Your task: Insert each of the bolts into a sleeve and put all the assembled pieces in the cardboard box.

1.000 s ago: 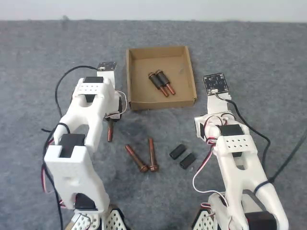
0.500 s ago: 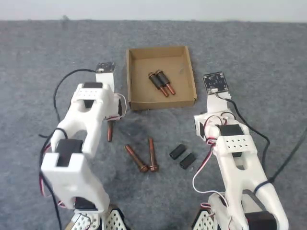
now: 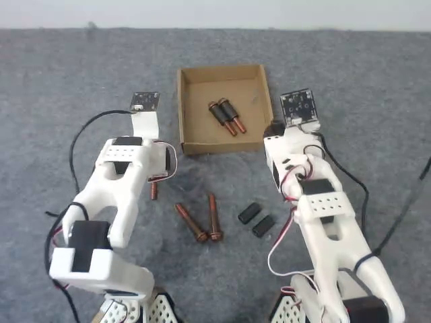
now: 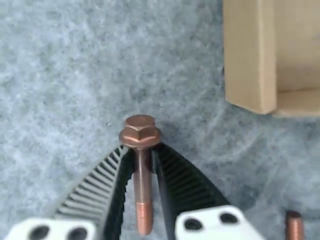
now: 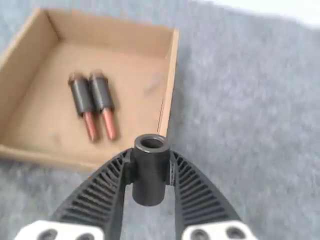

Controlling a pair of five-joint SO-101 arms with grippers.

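My left gripper (image 4: pixel 142 150) is shut on a copper bolt (image 4: pixel 142 170), its hex head past the fingertips; in the high view this bolt (image 3: pixel 153 190) hangs left of the box's near corner. My right gripper (image 5: pixel 150 155) is shut on a black sleeve (image 5: pixel 149 172), open end up, beside the near right corner of the cardboard box (image 3: pixel 184 114). Two assembled pieces (image 3: pixel 227 117) lie side by side inside the box (image 5: pixel 169 75). Two loose bolts (image 3: pixel 192 222) (image 3: pixel 213 217) and two loose sleeves (image 3: pixel 249 213) (image 3: pixel 263 225) lie on the mat between the arms.
Grey carpet covers the table. The box wall (image 4: pixel 250 55) stands close beside my left gripper. Another bolt's tip (image 4: pixel 295 225) shows at the edge of the left wrist view. Open carpet lies to the far left and far right.
The right arm has swung left and forward, bringing its gripper up to the box's near right corner. The left arm has shifted slightly, still holding its bolt.
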